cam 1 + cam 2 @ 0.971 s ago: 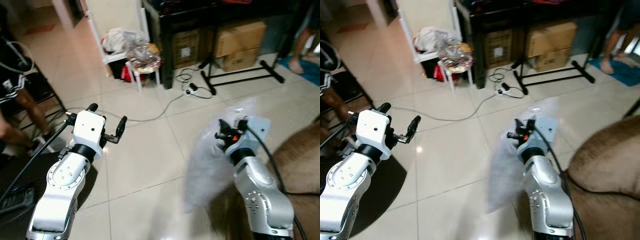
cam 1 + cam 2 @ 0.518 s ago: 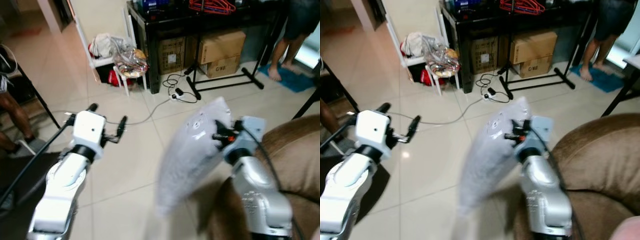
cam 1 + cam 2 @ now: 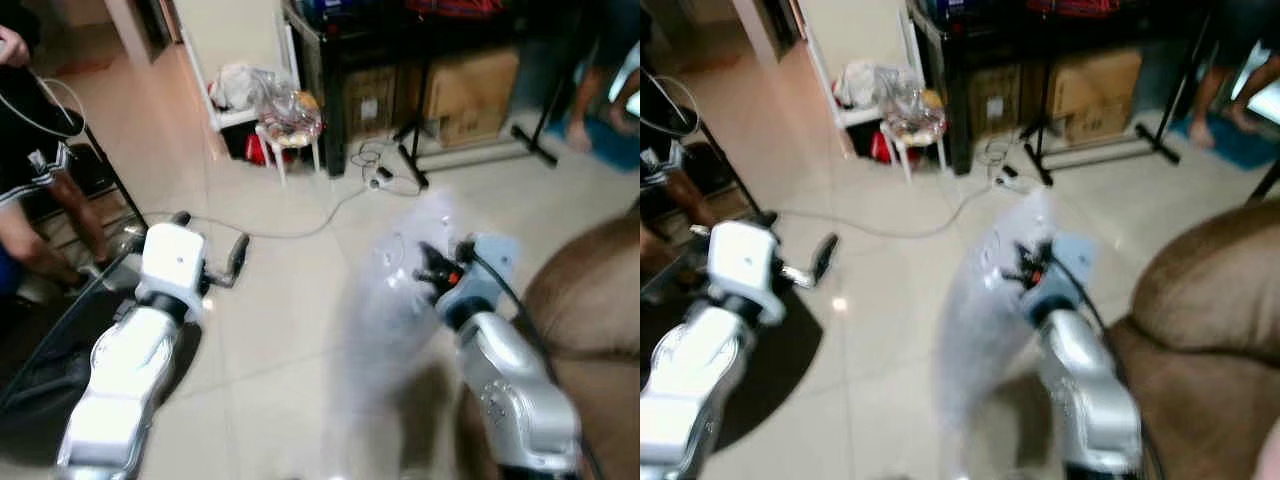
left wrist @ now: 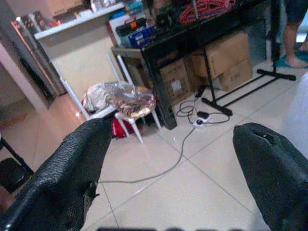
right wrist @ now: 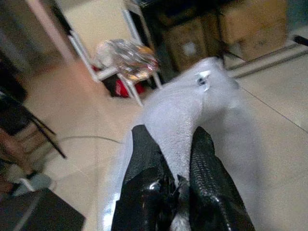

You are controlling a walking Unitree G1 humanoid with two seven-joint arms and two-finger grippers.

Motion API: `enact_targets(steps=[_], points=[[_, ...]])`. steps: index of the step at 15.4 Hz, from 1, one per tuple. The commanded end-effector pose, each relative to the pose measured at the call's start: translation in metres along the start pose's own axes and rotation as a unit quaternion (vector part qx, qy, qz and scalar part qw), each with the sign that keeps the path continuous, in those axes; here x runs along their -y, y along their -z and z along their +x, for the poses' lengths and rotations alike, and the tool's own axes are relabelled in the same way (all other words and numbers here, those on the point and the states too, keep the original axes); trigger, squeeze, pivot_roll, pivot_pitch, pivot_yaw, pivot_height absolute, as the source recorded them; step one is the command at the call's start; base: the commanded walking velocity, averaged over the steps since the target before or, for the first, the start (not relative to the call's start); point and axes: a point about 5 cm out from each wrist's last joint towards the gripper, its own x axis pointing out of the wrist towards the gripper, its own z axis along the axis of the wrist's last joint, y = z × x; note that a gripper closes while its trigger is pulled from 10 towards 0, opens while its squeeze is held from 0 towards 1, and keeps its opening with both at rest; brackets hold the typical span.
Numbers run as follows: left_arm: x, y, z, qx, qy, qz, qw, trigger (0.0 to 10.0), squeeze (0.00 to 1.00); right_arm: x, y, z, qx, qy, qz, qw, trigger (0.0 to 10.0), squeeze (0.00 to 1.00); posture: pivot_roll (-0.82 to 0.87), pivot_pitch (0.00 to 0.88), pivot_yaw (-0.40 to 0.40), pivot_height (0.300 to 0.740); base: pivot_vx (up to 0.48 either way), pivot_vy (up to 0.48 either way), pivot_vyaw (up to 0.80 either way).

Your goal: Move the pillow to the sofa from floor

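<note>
Nearest you, the brown plush sofa [image 3: 1210, 320] bulges at your right, over glossy cream floor tiles [image 3: 280, 300]. Your right gripper [image 5: 178, 175] pinches the pale fuzzy pillow [image 3: 985, 310] tight between its two black fingers [image 5: 209, 178], so it hangs off the floor just beside the sofa's arm. Your left gripper [image 4: 168, 168] hovers with fingers spread wide, holding nothing. Farther off, a white cable [image 4: 163, 168] trails to a black table [image 4: 192, 38] with cardboard boxes [image 4: 224, 55] beneath; the left wrist view adds red hangers [image 4: 207, 9] on top.
</note>
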Motion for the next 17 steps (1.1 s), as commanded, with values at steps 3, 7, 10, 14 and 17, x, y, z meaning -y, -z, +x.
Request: enact_targets(steps=[3, 7, 10, 14, 17], points=[[-0.01, -0.001, 0.0, 0.001, -0.021, 0.016, 1.0, 10.0, 0.0, -0.016, -0.023, 0.001, 0.055, -0.043, 0.017, 0.997, 10.0, 0.0, -0.13, 0.0, 0.096, 0.74, 0.0, 0.0, 0.0], [-0.011, 0.0, -0.002, 0.002, -0.027, 0.014, 1.0, 10.0, 0.0, -0.02, -0.024, 0.005, 0.058, -0.052, -0.003, 0.997, 10.0, 0.0, -0.11, 0.0, 0.083, 0.74, 0.0, 0.0, 0.0], [-0.012, -0.001, -0.005, 0.01, -0.04, 0.024, 0.999, 10.0, 0.0, -0.024, -0.022, 0.009, 0.043, -0.059, 0.008, 0.997, 10.0, 0.0, -0.1, 0.0, 0.073, 0.74, 0.0, 0.0, -0.53], [-0.012, 0.0, -0.004, 0.011, -0.045, 0.022, 0.999, 10.0, 0.0, -0.018, -0.022, 0.009, 0.041, -0.038, 0.018, 0.998, 10.0, 0.0, -0.1, 0.0, 0.077, 0.74, 0.0, 0.0, -0.8], [-0.01, -0.001, -0.004, 0.015, -0.031, 0.013, 0.999, 10.0, 0.0, -0.018, -0.022, 0.01, 0.044, -0.031, 0.02, 0.998, 10.0, 0.0, -0.1, 0.0, 0.079, 0.74, 0.0, 0.0, -0.8]])
